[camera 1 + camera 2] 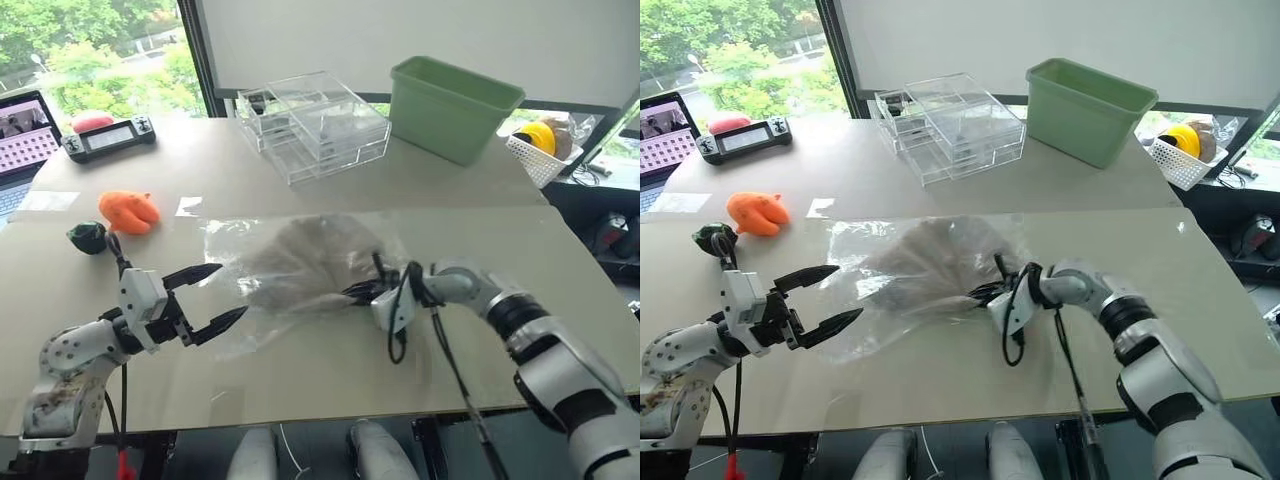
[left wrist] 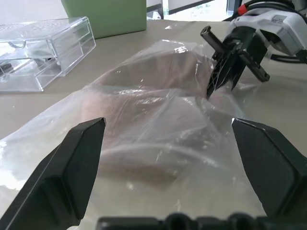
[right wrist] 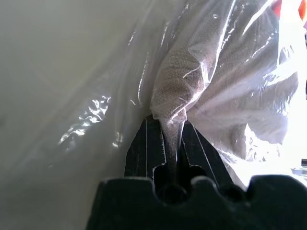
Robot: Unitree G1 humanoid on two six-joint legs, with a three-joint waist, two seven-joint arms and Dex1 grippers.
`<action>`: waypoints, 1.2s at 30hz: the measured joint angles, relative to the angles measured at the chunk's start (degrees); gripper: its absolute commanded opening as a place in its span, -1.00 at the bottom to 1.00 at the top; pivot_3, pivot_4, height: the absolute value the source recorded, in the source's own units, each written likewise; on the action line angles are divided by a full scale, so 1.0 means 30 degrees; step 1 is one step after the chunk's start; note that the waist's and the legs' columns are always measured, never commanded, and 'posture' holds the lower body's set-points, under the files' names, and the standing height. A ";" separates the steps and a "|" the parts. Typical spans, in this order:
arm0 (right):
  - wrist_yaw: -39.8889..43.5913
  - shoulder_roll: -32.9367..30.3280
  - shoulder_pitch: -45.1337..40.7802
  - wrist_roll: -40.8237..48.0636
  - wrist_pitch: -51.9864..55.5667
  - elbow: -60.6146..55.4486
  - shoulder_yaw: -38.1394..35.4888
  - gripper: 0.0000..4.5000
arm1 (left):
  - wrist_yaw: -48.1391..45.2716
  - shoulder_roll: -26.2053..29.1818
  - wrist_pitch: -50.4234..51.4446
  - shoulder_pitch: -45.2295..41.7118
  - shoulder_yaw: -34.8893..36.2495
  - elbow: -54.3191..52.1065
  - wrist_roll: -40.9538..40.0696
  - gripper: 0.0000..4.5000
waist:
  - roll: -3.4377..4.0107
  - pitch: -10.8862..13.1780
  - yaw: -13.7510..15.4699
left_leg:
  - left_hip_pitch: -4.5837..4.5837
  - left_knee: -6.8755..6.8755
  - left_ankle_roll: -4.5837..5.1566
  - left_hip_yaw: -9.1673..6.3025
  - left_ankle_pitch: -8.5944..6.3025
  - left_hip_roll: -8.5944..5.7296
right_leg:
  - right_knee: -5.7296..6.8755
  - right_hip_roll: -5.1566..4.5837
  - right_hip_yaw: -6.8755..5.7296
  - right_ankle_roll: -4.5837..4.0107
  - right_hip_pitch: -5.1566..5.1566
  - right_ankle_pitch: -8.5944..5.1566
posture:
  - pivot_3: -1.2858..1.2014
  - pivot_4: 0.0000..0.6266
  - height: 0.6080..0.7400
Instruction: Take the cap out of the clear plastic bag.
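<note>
1. Cap (image 1: 305, 262), the soft beige-tan fabric one, lies bunched inside the large clear crinkly plastic bag (image 1: 235, 250) on the pale tabletop (image 1: 330, 375), near the middle of the near half, between the two arms.
2. The right gripper (image 1: 358, 291) has its two black fingers pressed together at the bag's right side. The right wrist view shows a fold of plastic film, with tan fabric under it, pinched between them; whether the cloth itself is caught or only the film over it, I cannot tell.
3. The left gripper (image 1: 218, 296) stands wide open, holding nothing, pointing level toward the bag's near-left edge, its fingertips just beside or over the loose film there.
4. Step in hand, as I judge it: one side of the bag is secured and the other arm is lining up for a second hold. The cap is not yet out.
5. The next move likely calls for the left gripper to close on film alone at the left end, so the two arms can pull apart or open the mouth. Thin slippery film may slide free, or the cap may drag along with the bag.
6. Further off on the left sit an orange soft toy (image 1: 128, 211) and a small dark green lump (image 1: 87, 237); at the far side, clear acrylic drawer boxes (image 1: 312, 125) and a green plastic bin (image 1: 452, 105).
</note>
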 measured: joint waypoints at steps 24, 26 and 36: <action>-0.4134 0.3375 -0.4365 -0.4038 0.3405 0.6377 0.0198 0.75 | -0.0499 0.0007 -0.0313 -0.1123 -0.0566 0.1227 0.0526 1.00 | 0.0011 0.0005 -0.0557 | 0.0121 -0.0012 -0.0008 -0.0005 0.0007 -0.0003 | 0.0042 0.0006 0.0022 -0.0009 0.0105 0.0008 | 0.03 -0.52 0.92; -0.0304 0.3097 -0.4124 -0.1988 0.3680 0.6296 -0.1275 0.75 | -0.0505 -0.0045 -0.0456 -0.1320 -0.0798 0.1340 0.0535 1.00 | 0.0011 0.0005 -0.0380 | 0.0121 -0.0010 -0.0008 -0.0023 0.0007 -0.0007 | 0.0025 -0.0005 -0.0003 -0.0005 0.0128 0.0005 | 0.03 -0.52 0.92; 1.5864 -0.0981 0.3826 0.9657 1.4219 -0.8165 -0.5560 0.75 | -0.0882 -0.0408 -0.1032 -0.3137 -0.1730 0.3658 0.0946 1.00 | 0.0096 0.0056 0.0139 | -0.0012 -0.0010 -0.0006 -0.0085 0.0004 -0.0004 | 0.0033 -0.0014 -0.0084 -0.0003 0.0034 0.0003 | 0.03 -0.52 0.92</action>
